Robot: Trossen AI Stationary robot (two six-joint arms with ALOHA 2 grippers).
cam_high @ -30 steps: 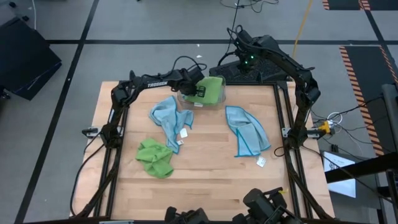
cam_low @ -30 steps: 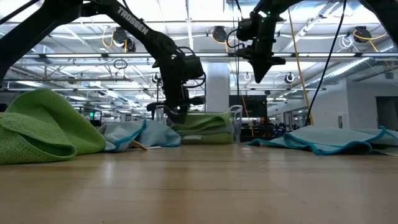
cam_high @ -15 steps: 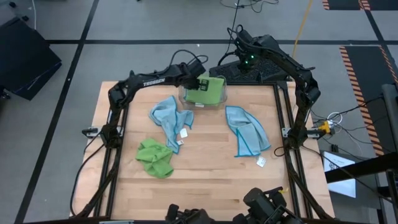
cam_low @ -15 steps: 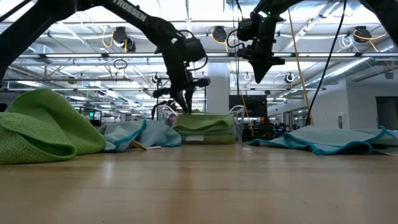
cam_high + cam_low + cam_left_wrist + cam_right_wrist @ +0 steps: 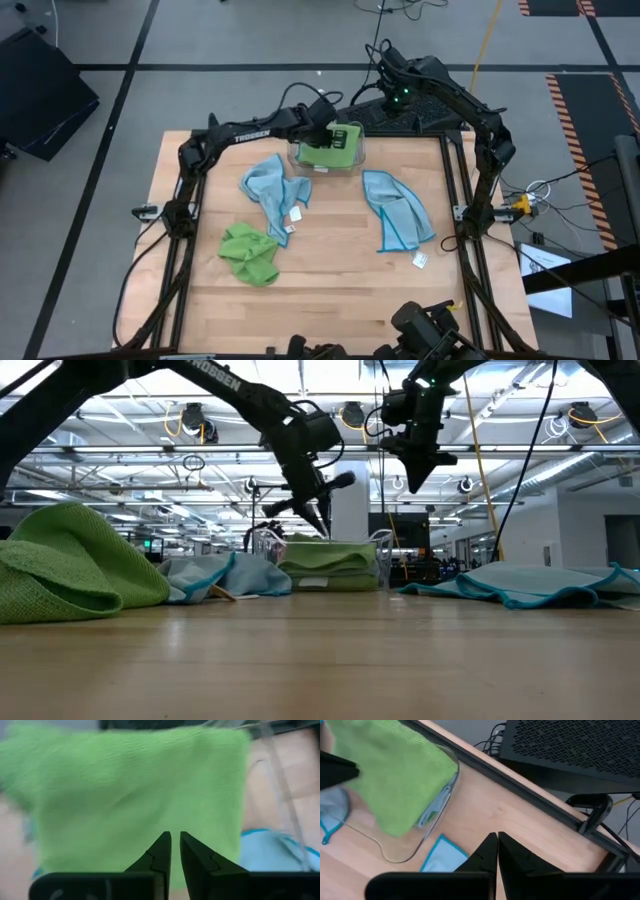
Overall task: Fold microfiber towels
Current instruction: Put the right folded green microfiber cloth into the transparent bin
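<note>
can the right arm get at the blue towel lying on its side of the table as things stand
Probably yes. The blue towel lies in the open with nothing on it, and the right gripper hangs empty above the table's far edge.

Bright, even overhead light, soft shadows only.
Glare off the ceiling lamps far behind in the low view, arms dark against them, near stretch of the table smeared out of focus. Blurred in the left wrist view: green towel, edges soft. Sharper from the right wrist, faint sheen along the clear bin.
</note>
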